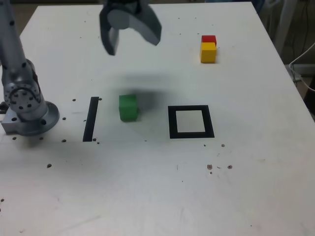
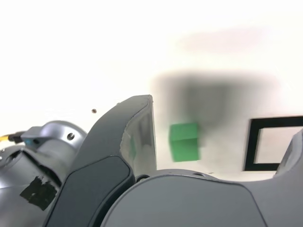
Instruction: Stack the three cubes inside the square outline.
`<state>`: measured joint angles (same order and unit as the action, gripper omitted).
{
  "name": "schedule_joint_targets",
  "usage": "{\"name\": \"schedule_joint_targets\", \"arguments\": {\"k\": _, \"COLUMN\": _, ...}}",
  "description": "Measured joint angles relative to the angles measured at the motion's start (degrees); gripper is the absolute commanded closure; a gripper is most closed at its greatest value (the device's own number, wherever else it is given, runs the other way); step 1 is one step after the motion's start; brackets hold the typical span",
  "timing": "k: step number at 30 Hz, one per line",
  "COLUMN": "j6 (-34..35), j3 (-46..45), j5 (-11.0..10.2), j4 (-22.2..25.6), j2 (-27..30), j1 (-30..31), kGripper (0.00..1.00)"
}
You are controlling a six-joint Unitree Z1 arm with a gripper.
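The arm's base point(image 1: 27, 110) is seen at the exterior view's left edge, bolted at the table's side, with a silver link rising out of frame. The gripper point(image 1: 133, 42) is held high above the table near the top centre of that view, jaws spread wide with nothing between them; a soft shadow is cast on the surface beneath it, falling around the green cube. The table point(image 1: 147, 191) is white, scuffed, and dotted with small dark specks and screw holes; cables and grey furniture legs are glimpsed past its far right corner. From the exterior view's left to right are noted: a straight black strip point(image 1: 91, 119) lying just beside the base, then the green cube point(image 1: 128, 107) resting flat on the table between strip and frame, touching neither, then the square outline point(image 1: 191, 122), a thick black frame with a white centre that holds no cube. Well apart, toward the far right, the red cube point(image 1: 208, 39) and yellow cube point(image 1: 208, 52) are set touching each other, red behind yellow. In the wrist view, the green cube point(image 2: 184, 142) is seen past one dark finger point(image 2: 137, 137), with part of the outline point(image 2: 253, 144) beyond it.
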<state>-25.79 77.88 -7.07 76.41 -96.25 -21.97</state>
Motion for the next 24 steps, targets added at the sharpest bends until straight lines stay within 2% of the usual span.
{"name": "schedule_joint_targets", "arguments": {"k": 14, "j6": -6.3, "j3": 24.6, "j5": 0.3, "j4": 9.0, "j2": -19.8, "j1": -7.8, "kGripper": 0.02}}
{"name": "schedule_joint_targets", "arguments": {"k": 19, "j6": -7.2, "j3": 33.2, "j5": 0.3, "j4": 10.7, "j2": -27.3, "j1": -9.1, "kGripper": 0.02}}
{"name": "schedule_joint_targets", "arguments": {"k": 24, "j6": -8.2, "j3": 41.7, "j5": 0.3, "j4": 11.6, "j2": -32.2, "j1": -10.5, "kGripper": 0.02}}
